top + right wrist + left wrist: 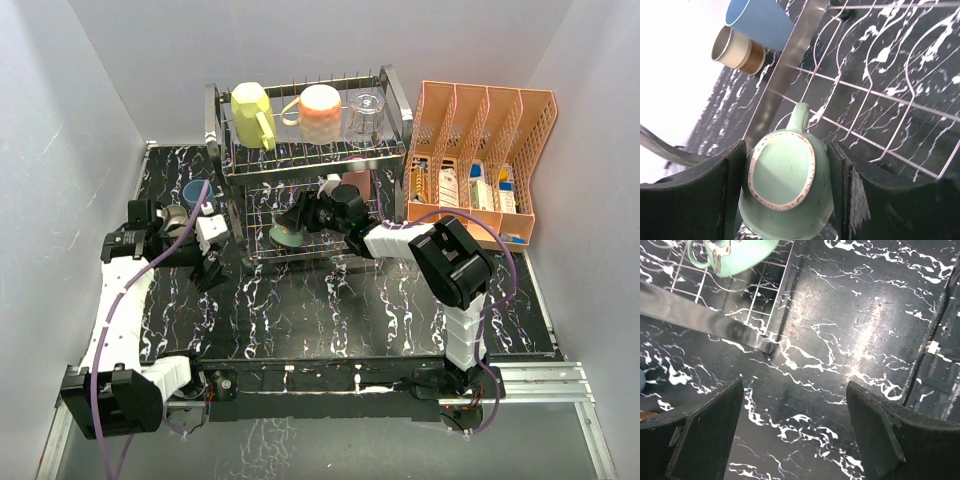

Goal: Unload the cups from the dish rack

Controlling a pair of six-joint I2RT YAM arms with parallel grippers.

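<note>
The dish rack [225, 150] stands at the back middle. Its upper tier holds a pale yellow mug [252, 112], a peach-pink mug [320, 112] and a clear glass [365, 115]. A salmon-red cup [357, 182] sits on the lower tier, partly hidden by my right arm. My right gripper [295, 228] is shut on the upside-down teal-green cup [785, 185] over the lower tier's front; the cup also shows in the left wrist view [732, 255]. A blue cup [195, 190] and a brown-and-white cup [178, 218] stand on the table at left. My left gripper [212, 268] is open and empty above the table.
An orange mesh organiser [480, 120] with small items stands at the back right, close to the rack. The rack's metal side frame [790, 65] runs between the held cup and the two cups on the table [757, 20]. White walls enclose the black marbled table [330, 310].
</note>
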